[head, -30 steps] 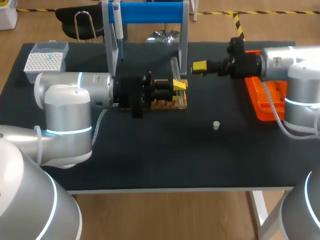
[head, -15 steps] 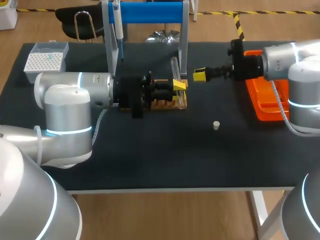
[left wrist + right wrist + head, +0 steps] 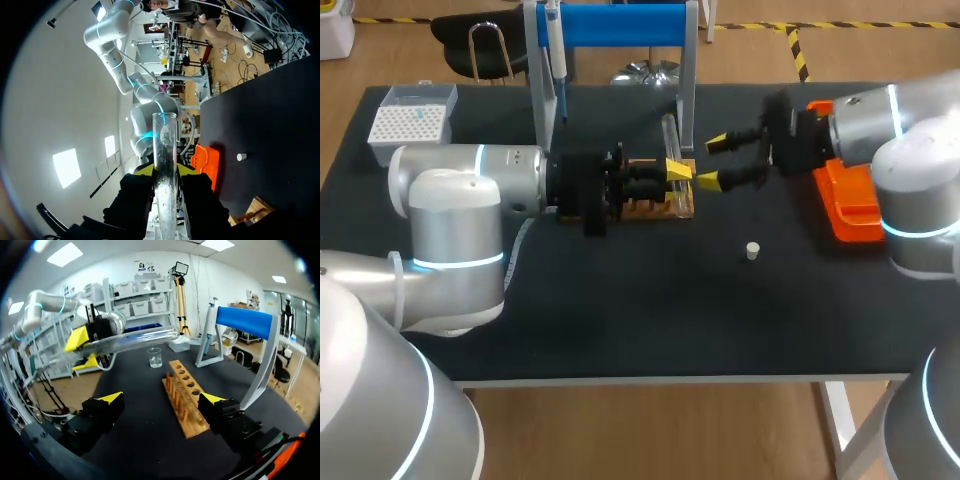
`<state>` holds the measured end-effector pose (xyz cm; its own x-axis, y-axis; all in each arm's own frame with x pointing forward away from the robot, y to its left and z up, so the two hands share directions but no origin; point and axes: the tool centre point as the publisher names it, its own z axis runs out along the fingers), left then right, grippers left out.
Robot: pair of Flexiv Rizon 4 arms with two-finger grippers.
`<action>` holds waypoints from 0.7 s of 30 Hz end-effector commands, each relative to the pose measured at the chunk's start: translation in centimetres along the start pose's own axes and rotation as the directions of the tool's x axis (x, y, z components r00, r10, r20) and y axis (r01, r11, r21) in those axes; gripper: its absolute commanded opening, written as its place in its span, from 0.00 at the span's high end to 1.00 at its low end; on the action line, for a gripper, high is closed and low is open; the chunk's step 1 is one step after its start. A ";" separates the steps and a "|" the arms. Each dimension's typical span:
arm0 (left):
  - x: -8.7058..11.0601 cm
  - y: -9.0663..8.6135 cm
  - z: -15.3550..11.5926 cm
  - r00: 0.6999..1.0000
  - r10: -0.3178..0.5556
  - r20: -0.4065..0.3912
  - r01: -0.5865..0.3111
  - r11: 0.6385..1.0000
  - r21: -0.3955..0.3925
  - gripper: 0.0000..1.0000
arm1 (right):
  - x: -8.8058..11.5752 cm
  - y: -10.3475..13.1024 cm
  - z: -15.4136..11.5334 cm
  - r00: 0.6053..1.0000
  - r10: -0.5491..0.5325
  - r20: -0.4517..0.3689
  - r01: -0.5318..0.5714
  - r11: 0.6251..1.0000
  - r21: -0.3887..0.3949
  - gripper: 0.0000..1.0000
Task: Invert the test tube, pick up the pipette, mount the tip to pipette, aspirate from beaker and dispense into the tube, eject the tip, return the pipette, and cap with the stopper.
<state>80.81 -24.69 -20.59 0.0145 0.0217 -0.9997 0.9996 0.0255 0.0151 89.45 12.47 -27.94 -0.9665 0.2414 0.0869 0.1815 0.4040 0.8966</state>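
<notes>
The small white stopper (image 3: pixel 752 250) lies loose on the black table (image 3: pixel 620 320) towards the front, well apart from both arms. Further back, the left gripper (image 3: pixel 677 170) is clamped on the glass test tube (image 3: pixel 669 132), holding it by the wooden rack (image 3: pixel 655 205). The right gripper (image 3: pixel 712 163) has its fingers spread wide and sits near the tube without touching it. Behind them the pipette (image 3: pixel 555 60) hangs on the blue stand (image 3: pixel 620 22).

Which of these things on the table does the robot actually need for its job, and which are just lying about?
Needed: test tube, pipette, tip box, beaker, stopper.
Not named in the job: wooden rack, blue stand, orange tray.
</notes>
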 end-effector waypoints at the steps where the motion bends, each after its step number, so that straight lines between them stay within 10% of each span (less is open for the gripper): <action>1: 0.0 0.1 0.0 1.000 0.002 0.001 -0.002 1.000 0.001 1.00 | 0.0 -0.5 1.9 0.991 -0.071 0.110 0.069 0.997 0.025 0.00; 21: 0.0 0.1 0.0 1.000 0.002 0.001 -0.002 1.000 0.001 1.00 | -2.9 -2.1 5.2 0.983 -0.018 0.184 0.017 1.000 0.008 0.00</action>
<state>80.82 -24.69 -20.59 0.0145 0.0216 -0.9997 0.9996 0.0255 0.0151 92.71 15.08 -31.71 -0.9233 0.3841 -0.0062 0.1704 0.4240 0.8895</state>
